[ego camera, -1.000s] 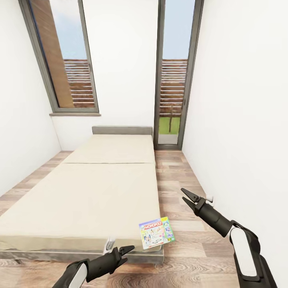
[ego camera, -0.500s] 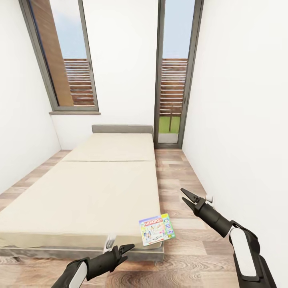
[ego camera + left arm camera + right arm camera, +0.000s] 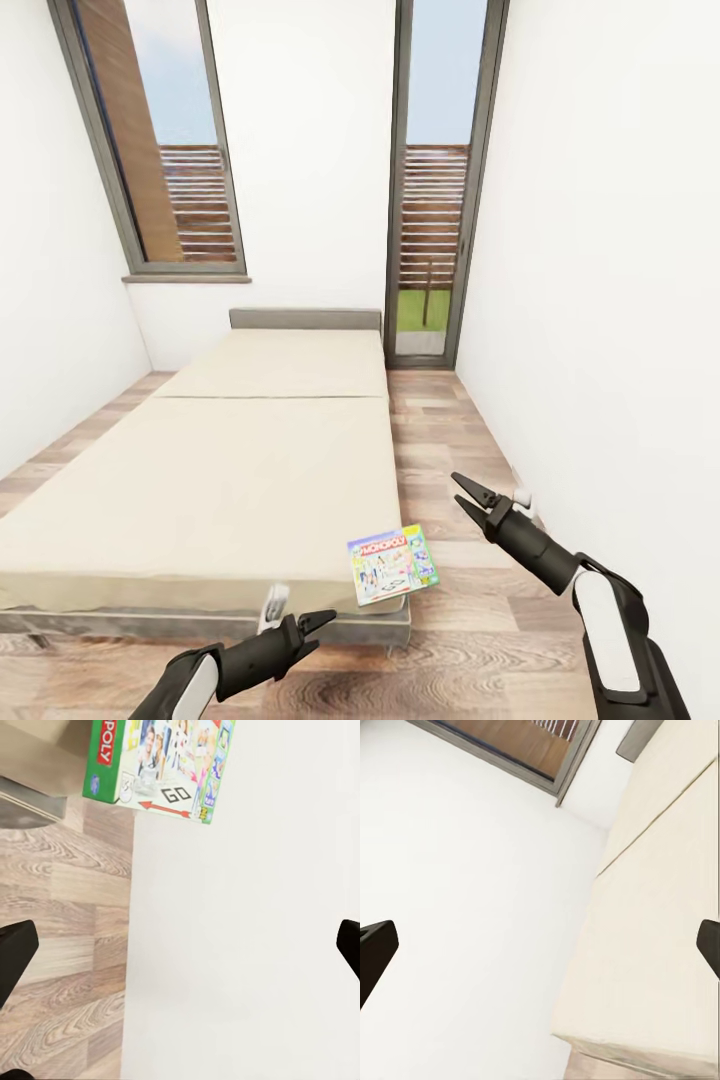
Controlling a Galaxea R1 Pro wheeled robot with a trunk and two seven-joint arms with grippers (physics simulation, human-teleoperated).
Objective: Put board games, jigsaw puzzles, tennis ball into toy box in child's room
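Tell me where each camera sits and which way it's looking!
Head view: sits on the robot's head, looking forward and down at the bed; both arms show, left gripper and right gripper open.
Left wrist view: sits near the left gripper, facing the Monopoly box, floor and wall; dark fingertips show.
Right wrist view: sits near the right gripper, facing wall and bed; fingertips show.
Shared: head and left wrist views both see the Monopoly box.

Monopoly box [image 3: 392, 565] overhanging bed [image 3: 220, 470] corner

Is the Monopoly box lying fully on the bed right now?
No: in the head view the Monopoly box hangs over the near right corner of the bed, partly above the floor.
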